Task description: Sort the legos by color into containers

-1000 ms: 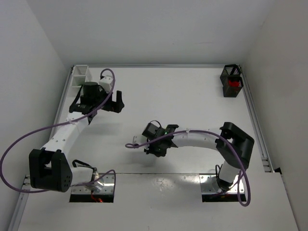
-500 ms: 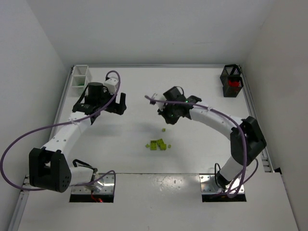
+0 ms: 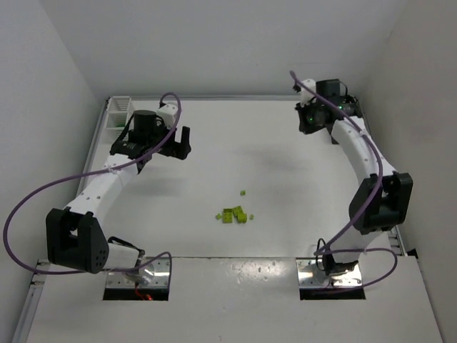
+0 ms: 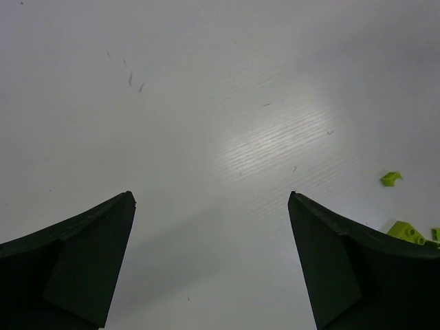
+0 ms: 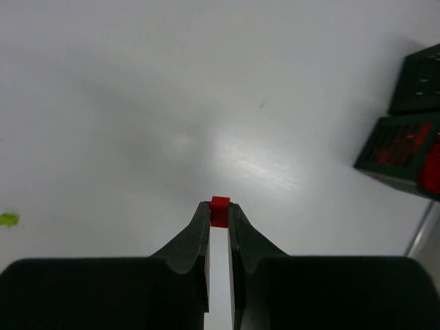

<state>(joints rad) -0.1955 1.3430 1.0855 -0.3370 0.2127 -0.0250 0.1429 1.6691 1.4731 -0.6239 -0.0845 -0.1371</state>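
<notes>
Right wrist view: your right gripper, swung across the table to its far right corner, pinches a red lego near the black container, so a drop looks next; your left gripper gapes empty, and lime legos remain mid-table.

Robot lab test cell. Landmark: the white table.
- Plain white panels box the table in on its left, back and right.
- A metal rail runs along its right edge.
- The left arm and right arm are bolted to bare metal plates at its near edge.
- Purple cables loop loose off both arms.
- The props are staged: a white slatted bin at the table's far-left corner, a black bin at its far right, and lime bricks mid-table.
</notes>
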